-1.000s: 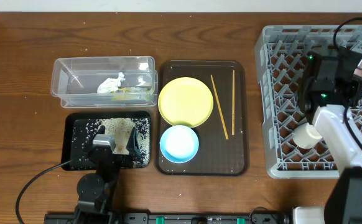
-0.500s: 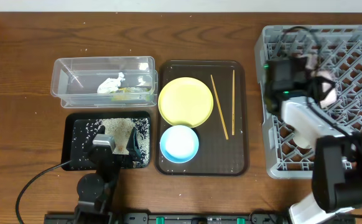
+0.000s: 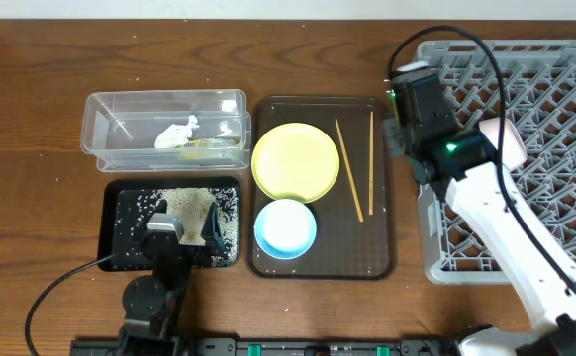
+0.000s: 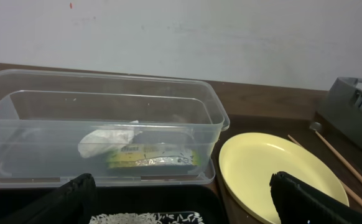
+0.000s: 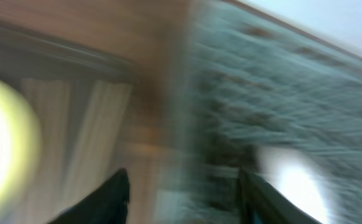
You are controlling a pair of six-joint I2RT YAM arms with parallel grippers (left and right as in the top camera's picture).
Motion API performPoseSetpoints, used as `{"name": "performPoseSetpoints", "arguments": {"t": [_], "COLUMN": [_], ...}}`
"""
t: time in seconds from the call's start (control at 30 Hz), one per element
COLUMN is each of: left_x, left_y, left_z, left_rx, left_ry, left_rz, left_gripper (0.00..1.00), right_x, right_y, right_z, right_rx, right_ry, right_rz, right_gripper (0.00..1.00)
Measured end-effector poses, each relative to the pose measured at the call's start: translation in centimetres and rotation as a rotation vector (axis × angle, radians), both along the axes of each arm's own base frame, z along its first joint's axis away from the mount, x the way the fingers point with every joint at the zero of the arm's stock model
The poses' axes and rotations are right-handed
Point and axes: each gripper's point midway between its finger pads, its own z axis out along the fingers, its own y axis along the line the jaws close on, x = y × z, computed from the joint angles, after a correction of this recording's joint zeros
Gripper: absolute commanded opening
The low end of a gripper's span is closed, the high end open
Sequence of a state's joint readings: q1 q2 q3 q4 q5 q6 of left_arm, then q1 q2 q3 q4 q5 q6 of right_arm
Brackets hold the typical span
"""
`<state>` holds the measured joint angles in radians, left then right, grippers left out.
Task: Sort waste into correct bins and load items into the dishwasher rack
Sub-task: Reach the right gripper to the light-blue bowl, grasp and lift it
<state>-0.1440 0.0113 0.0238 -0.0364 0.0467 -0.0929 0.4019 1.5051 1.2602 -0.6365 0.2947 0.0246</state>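
Right fingers (image 5: 109, 199) (apart) hover over the gap between brown tray (image 3: 367, 247) and rack (image 3: 565, 109); left fingers (image 4: 305, 202) apart.

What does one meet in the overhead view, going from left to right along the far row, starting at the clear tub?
Clear tub → yellow plate → two chopsticks → grey dishwasher rack.
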Motion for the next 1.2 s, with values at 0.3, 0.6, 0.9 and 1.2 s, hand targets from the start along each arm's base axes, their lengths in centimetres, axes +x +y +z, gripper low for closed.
{"name": "performPoseSetpoints", "arguments": {"t": [0.3, 0.6, 0.9, 1.2], "left_x": [0.0, 0.0, 0.0, 0.0], "left_y": [0.0, 0.0, 0.0, 0.0], "left_z": [0.0, 0.0, 0.0, 0.0], "left_rx": [0.000, 0.000, 0.000, 0.000], "left_ry": [0.000, 0.000, 0.000, 0.000], "left_rz": [0.000, 0.000, 0.000, 0.000], "left_gripper": [0.92, 0.92, 0.92, 0.92], "right_x": [-12.2, -16.8, -16.1, -11.9], "right_y": [14.9, 15.8, 14.3, 9.1], "right_z": [-8.4, -15.0, -16.2, -7.4], "right_rx": [0.424, 0.253, 0.187, 0.165], "right_ry": [0.547, 0.693, 0.663, 0.306], "right_rz": [0.239, 0.107, 0.008, -0.098], "right_gripper": [0.43, 0.24, 0.01, 0.01]}}
